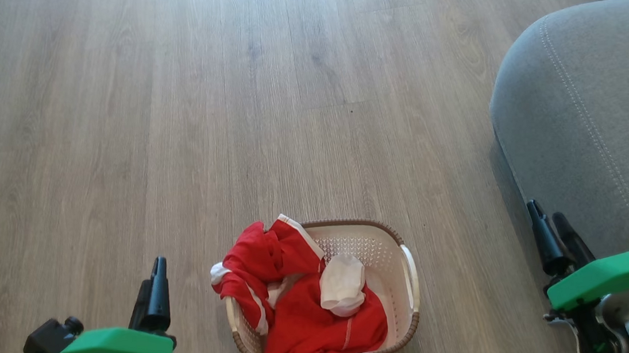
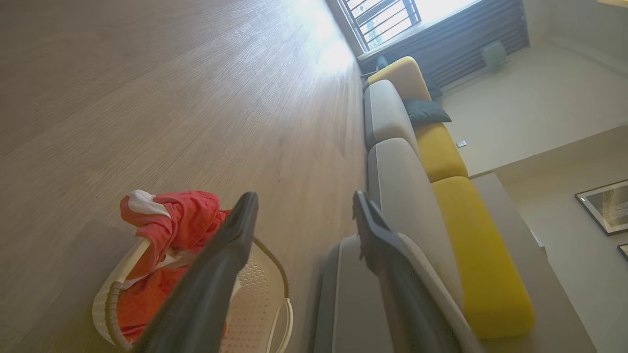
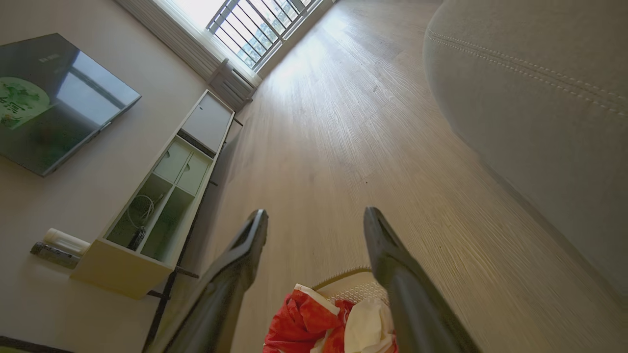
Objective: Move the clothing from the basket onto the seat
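Your red clothing (image 1: 305, 316) sits heaped in the basket (image 1: 411, 282) on the floor (image 1: 283, 87), spilling over its left rim (a white cloth (image 1: 343, 283) lies on top). The grey seat (image 1: 591, 115) stands to the right. Your left gripper (image 1: 152, 278) and right gripper (image 1: 544, 211) hang spread, empty.

A pale wood-plank floor (image 1: 260, 89) runs toward a barred window (image 3: 255, 24) that is bright with glare. On one wall a dark flat television (image 3: 54, 103) hangs above a low pale cabinet (image 3: 162, 196) with open compartments, a white cable (image 3: 140, 215) looped in one and a white cylindrical container (image 3: 66, 241) on its top. Elsewhere, yellow cushions (image 2: 483, 264) stand in a row with a dark pillow (image 2: 426, 112) between two of them, and a framed picture (image 2: 606, 206) hangs on the wall nearby.
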### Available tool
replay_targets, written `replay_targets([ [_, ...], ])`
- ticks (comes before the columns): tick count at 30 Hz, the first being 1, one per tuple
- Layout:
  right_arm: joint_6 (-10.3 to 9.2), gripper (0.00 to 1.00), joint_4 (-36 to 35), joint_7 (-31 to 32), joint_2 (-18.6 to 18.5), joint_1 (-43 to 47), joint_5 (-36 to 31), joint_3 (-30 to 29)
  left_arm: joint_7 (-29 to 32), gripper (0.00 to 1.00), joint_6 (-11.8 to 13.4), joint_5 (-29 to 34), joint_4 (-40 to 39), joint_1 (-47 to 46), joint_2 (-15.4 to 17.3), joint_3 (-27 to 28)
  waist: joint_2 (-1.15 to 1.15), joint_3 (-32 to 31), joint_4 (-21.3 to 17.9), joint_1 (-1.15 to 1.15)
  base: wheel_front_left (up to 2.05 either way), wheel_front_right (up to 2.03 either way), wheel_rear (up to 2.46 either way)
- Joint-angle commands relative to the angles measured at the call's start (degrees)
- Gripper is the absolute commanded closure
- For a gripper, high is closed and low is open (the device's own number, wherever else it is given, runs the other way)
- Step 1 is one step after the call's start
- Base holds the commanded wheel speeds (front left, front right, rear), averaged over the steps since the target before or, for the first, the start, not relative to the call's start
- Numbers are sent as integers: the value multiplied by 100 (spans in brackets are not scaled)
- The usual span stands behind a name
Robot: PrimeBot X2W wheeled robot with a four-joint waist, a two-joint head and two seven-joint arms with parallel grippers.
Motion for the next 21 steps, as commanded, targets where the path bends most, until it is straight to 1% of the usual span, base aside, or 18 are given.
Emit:
replay_targets([
  [1, 1, 0, -170, -103, -147, -324, -191, 85, -86, 0, 5, 156, -202, -293, 51, 44, 0, 0, 2, 0, 0, 0, 0],
  [21, 1, 0, -72, -441, -252, -425, -1655, 365, -421, 0, 91, 1494, -259, -329, 64, -55, 0, 1, -11, 0, 0, 0, 0],
])
